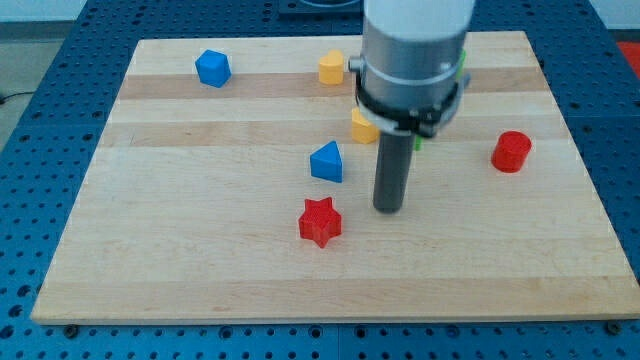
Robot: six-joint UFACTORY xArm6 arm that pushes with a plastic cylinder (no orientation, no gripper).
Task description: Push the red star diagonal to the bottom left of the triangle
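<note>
— What lies nearest the view's bottom?

— The red star (320, 221), flat on the wooden board (180, 270), with bare wood all around it. It sits just below the blue triangle (327, 162), a touch to the view's left of it, the two close but apart.

— And your rod?

— My tip (388, 208) rests on the board to the view's right of the red star, near it but not touching, and slightly higher in the view. It is also right of and below the blue triangle. It is a plain dark rod with nothing that spreads or pinches, and it holds nothing.

— Farther back?

— A yellow block (363, 126) sits just behind the rod, partly hidden by the arm's grey housing (412, 60), so I cannot make out its shape. A sliver of green (418, 143) shows beside the rod; too little to name. The red cylinder (511, 151) stands well off toward the view's right.

— And at the top?

— A second yellow block (332, 68) near the middle of the far edge, and a blue block (213, 68), faceted, well to the view's left.
</note>
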